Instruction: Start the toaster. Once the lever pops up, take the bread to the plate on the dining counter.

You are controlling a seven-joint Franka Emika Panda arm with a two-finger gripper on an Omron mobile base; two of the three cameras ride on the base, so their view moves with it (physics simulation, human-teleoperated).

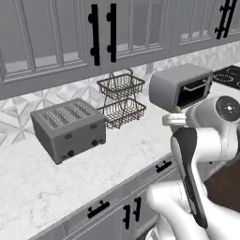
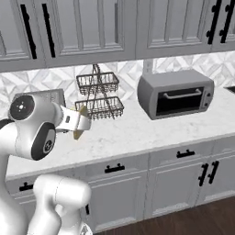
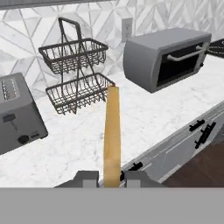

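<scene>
White marble tabletop (image 1: 28, 187) under grey wall cabinets (image 2: 82, 27), patterned tile backsplash behind. Jaws (image 3: 112, 177) clamped on the bread (image 3: 112, 135), slice held edge-on between the two finger tips, sticking straight out from them along the hand view, tan crust facing the camera. In the right base view the bread (image 2: 80, 123) hangs tilted at the end of the white hand, above the tabletop and clear of it, just in front of the lower basket. In the left base view only a sliver of bread (image 1: 176, 109) shows above the wrist. Toaster (image 1: 69, 129) sits on the tabletop well to the left of the held slice, slots up, black levers and knobs on its front; in the hand view the toaster (image 3: 17, 113) is at the left edge, partly cut off. Two-tier black wire basket rack (image 3: 76, 74) stands between toaster and toaster oven, against the backsplash, directly beyond the bread tip. Grey toaster oven (image 2: 176, 94) with dark glass door and bar handle to the right, apart from the rack. Black stovetop (image 1: 228, 75) at the far right past the oven. Base cabinet drawers (image 2: 183, 156) with black handles under the tabletop edge, dark wood floor (image 2: 183, 225) below.
</scene>
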